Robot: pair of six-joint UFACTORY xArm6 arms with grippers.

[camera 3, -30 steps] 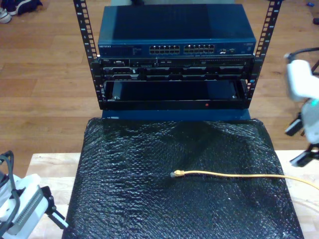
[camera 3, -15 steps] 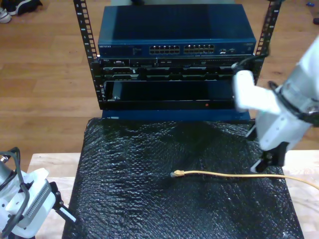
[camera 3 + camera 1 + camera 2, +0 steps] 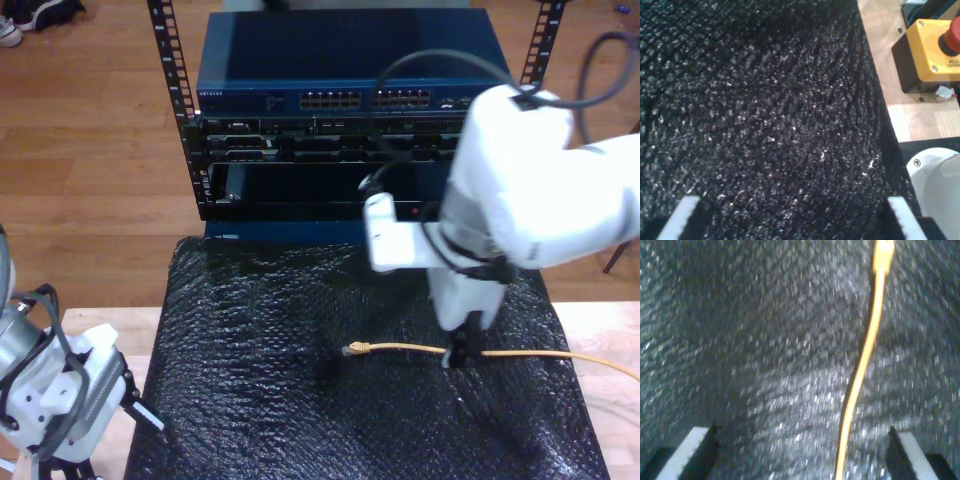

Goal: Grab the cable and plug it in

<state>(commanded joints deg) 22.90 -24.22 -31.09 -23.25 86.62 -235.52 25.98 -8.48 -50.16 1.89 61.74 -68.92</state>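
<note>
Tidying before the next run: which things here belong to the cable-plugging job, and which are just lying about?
Job:
- cable, plug
- switch with ports
- my second hand, open over the cable

Lying about:
- black mat
- emergency-stop box
- shoes

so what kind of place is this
Probably a robotics lab or test bench for network cabling: a rack holding a switch, a yellow cable on a black mat, and an emergency stop box on the wooden bench.
</note>
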